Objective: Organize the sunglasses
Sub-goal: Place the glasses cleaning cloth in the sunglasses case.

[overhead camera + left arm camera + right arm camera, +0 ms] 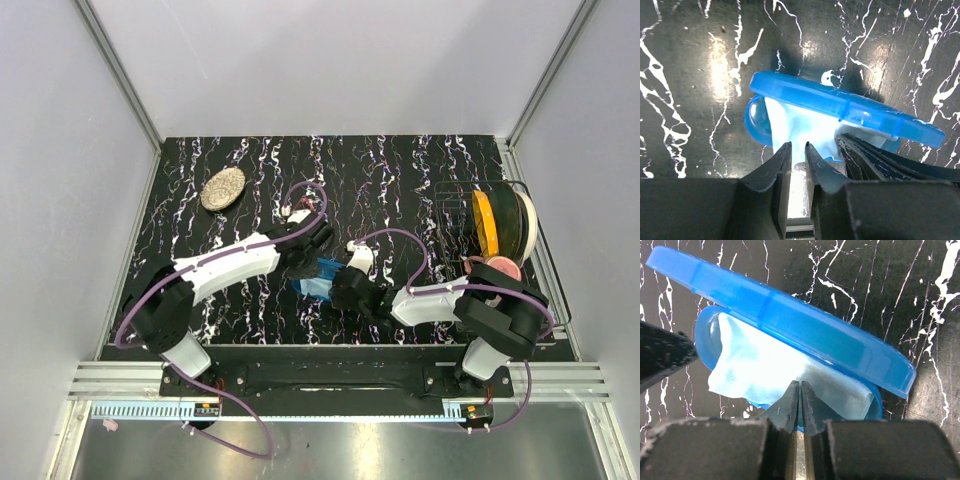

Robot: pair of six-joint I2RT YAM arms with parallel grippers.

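Two grippers: both working at the open blue case (pixel 790 325) mid-table, tips close to each other.
Left gripper (pixel 798 146): fingers nearly together with a slim gap; edge of the cloth (pixel 790 125) at the tips, cannot tell if pinched.
Right gripper (pixel 799 384): fingers pressed together, tips against the cloth at the case's near rim.
cloth: light blue, crumpled in the lower shell, spilling over the rim.
Lid (pixel 840 102): tilted up, half open.
Sunglasses: hidden; cannot tell where.
Table (pixel 400 170): black, white-streaked.
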